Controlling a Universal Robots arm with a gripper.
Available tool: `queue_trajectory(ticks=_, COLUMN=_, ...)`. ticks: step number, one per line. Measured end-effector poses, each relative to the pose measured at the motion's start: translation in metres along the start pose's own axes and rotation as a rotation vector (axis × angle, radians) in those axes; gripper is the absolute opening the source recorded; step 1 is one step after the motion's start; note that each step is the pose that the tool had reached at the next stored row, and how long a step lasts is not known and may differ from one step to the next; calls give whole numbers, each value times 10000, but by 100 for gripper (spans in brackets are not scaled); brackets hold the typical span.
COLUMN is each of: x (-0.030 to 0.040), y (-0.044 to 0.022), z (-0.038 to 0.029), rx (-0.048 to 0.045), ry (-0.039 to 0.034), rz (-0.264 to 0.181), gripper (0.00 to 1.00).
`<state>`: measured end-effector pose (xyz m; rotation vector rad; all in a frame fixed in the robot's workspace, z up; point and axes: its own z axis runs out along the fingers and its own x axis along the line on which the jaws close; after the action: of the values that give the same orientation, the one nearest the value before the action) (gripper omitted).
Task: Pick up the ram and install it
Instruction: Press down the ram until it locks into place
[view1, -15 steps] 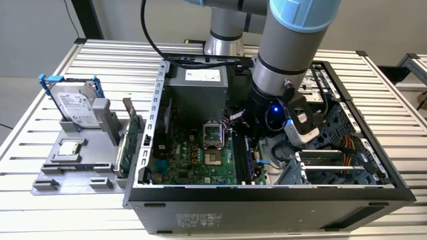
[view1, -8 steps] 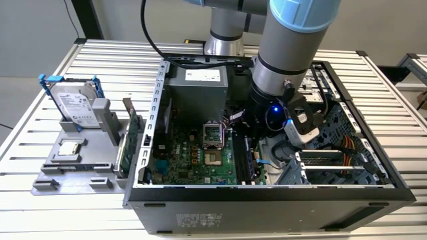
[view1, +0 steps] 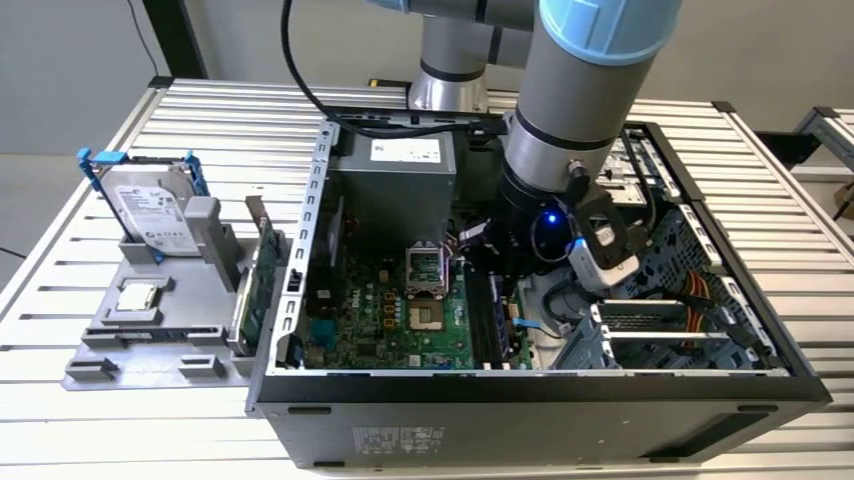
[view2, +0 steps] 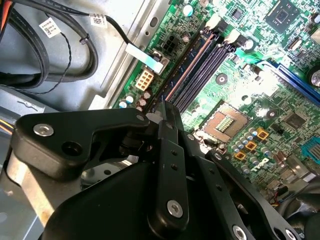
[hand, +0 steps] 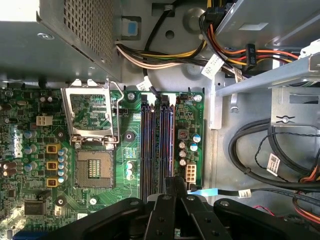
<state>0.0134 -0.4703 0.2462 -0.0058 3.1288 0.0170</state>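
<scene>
The black pincer (view2: 162, 107) grips the thin, edge-on ram (view2: 186, 67) in its slot.

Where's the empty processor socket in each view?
Exterior view: processor socket mid-board, at the exterior view's left of the arm.
First wrist view: socket next to its raised lid.
Second wrist view: socket near orange squares.
Shared landmark: memory slots alongside.

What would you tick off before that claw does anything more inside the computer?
1. Case side open: ok.
2. Claw over the memory slots: ok.
3. Ram in the claw: cannot tell.
4. Slot latches swung open: cannot tell.
5. Cables lying off the slots, beside the board: ok.
</scene>
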Motion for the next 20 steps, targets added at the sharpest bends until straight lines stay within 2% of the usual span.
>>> queue_trajectory(ticks=4, x=1, y=0, z=0, rx=-4, ry=4, rz=-306, gripper=0)
queue_trajectory(ticks=12, x=2, y=1, z=0, rx=-19, ry=17, rz=-1536, gripper=0)
queue_trajectory(ticks=20, x=5, y=3, z=1, rx=-32, ry=26, rz=-2394, gripper=0)
